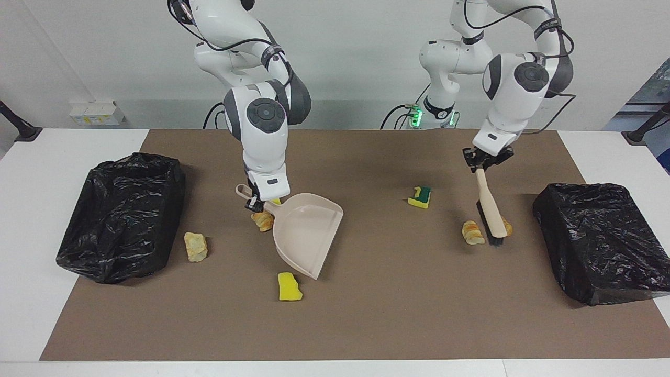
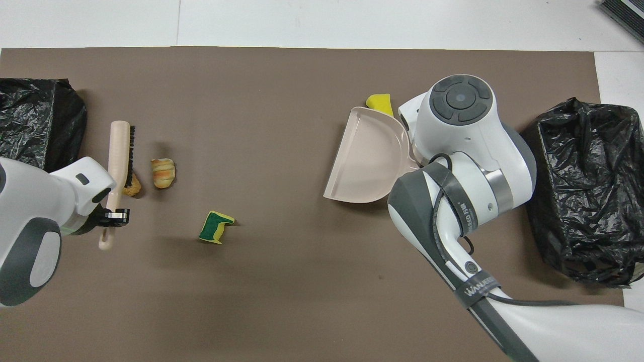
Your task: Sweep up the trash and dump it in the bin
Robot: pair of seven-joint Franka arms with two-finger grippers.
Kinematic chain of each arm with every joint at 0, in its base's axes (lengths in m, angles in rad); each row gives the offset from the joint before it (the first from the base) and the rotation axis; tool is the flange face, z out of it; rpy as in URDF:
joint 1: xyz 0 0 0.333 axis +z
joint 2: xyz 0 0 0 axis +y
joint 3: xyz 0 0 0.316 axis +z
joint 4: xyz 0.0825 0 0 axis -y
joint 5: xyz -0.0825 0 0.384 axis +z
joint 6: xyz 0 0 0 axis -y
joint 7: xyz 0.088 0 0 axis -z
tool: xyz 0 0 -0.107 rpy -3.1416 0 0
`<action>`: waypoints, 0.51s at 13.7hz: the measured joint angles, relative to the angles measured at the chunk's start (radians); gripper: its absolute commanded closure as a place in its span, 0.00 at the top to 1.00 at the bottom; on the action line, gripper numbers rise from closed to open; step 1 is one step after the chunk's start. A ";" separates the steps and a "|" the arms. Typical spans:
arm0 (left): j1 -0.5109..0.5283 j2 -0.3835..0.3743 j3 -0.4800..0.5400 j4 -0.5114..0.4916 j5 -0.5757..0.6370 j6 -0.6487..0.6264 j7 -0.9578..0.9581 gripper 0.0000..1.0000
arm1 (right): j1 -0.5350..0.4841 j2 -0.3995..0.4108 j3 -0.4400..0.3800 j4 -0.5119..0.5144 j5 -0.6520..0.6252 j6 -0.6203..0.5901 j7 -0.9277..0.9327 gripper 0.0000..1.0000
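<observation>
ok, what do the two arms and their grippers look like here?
Both arms are glossy white with dark grey joint sections and round grey end caps. Black cables run along the links, strapped on with black bands; the right arm's band carries white lettering. Green lights glow at the base. The left gripper and right gripper are small and black, each under a white wrist block.

A white table [image 1: 36, 173] carries a brown mat [image 1: 366, 324] strewn with trash [image 1: 289, 287].

The left end effector [image 1: 484, 162] hangs low from a bent white arm, fingers clamped. The right end effector [image 1: 257, 202], on an arm reaching steeply down, is likewise closed tight, wrist vertical.
</observation>
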 measured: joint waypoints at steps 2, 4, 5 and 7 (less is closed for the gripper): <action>0.055 0.078 -0.002 0.065 0.030 0.013 0.001 0.00 | 0.001 -0.008 0.002 -0.019 -0.001 0.000 -0.032 0.00; 0.091 0.140 -0.003 0.092 0.058 0.030 0.002 0.00 | 0.013 -0.009 0.003 -0.034 -0.001 0.001 -0.068 0.00; 0.102 0.161 -0.004 0.094 0.063 0.032 0.002 0.00 | 0.027 -0.009 0.003 -0.043 -0.001 0.002 -0.071 0.00; 0.108 0.184 -0.005 0.084 0.063 0.030 0.002 0.00 | 0.048 -0.009 0.003 -0.073 -0.001 0.020 -0.073 0.00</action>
